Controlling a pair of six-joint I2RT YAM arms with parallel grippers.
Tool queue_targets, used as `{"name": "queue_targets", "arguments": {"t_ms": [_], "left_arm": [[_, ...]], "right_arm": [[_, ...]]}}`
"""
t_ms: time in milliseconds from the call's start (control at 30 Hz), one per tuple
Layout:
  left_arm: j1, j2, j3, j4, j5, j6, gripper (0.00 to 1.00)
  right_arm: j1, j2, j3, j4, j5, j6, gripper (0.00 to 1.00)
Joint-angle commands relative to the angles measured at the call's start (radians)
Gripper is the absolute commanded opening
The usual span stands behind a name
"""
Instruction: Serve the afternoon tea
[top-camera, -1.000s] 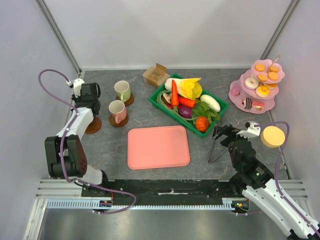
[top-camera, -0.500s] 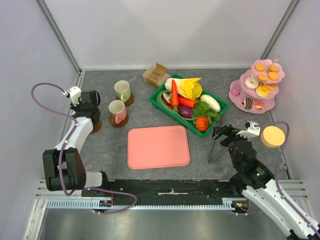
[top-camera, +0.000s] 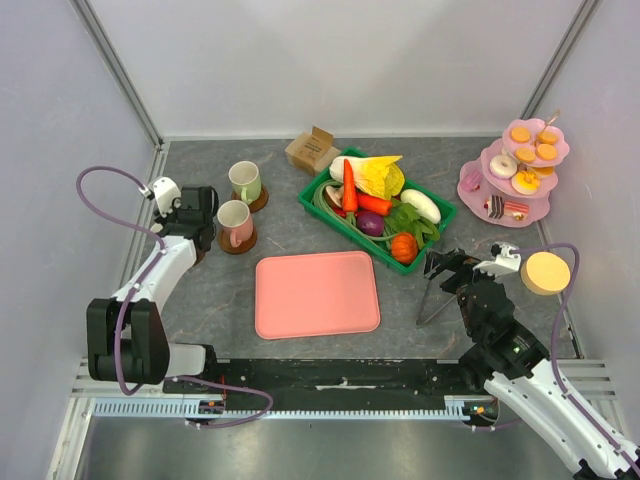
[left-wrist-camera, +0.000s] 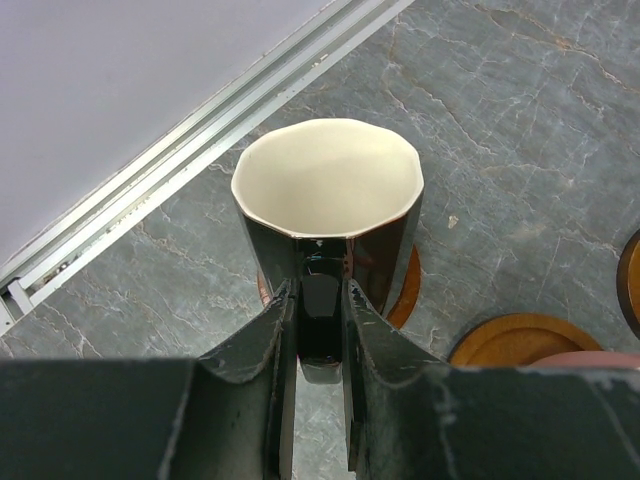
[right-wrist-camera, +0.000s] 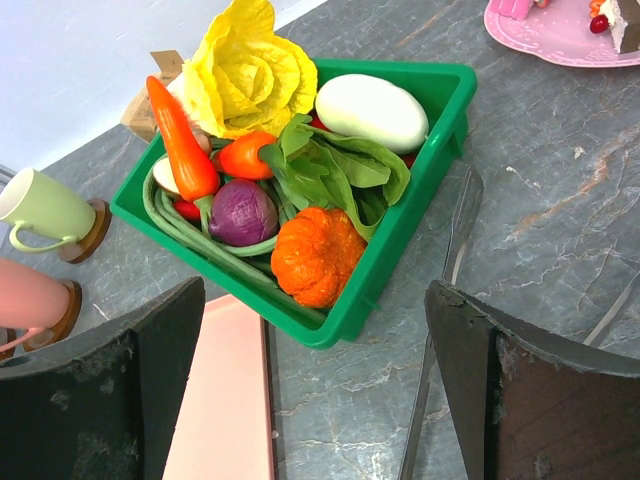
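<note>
Left of the pink tray (top-camera: 316, 294), an empty black mug (left-wrist-camera: 327, 200) is gripped by the left claw (left-wrist-camera: 318, 300); right of it, the right claw (right-wrist-camera: 315, 325) is spread open.

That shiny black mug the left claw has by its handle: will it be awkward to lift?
The black mug looks glossy, so its handle may slip in the left gripper. Held off-centre, it will probably tilt. It looks stiff, perhaps breakable.

black mug (left-wrist-camera: 328, 200) glossy ceramic | table (left-wrist-camera: 520, 120) matt marbled stone | crate (right-wrist-camera: 405, 240) smooth green plastic
</note>
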Motion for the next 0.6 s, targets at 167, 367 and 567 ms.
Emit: {"name": "queue_targets", "arguments": {"t_ms": [167,367,567], "left_arm": [[-0.016,-0.026,-0.04,-0.154,0.031,-0.182,0.09],[-0.033,-0.075,-0.106,-0.176,0.081,-0.239,0.21],[-0.04,-0.061,-0.103,-0.179,0.071,-0.228,0.25]], "right_arm": [[-0.002,-0.012,-0.002,0.028,-0.002,-0.005,0.98],[-0.002,-0.023,-0.003,0.028,-0.01,-0.002,0.98],[-0.002,-0.031,-0.005,0.025,-0.012,0.0,0.98]]}}
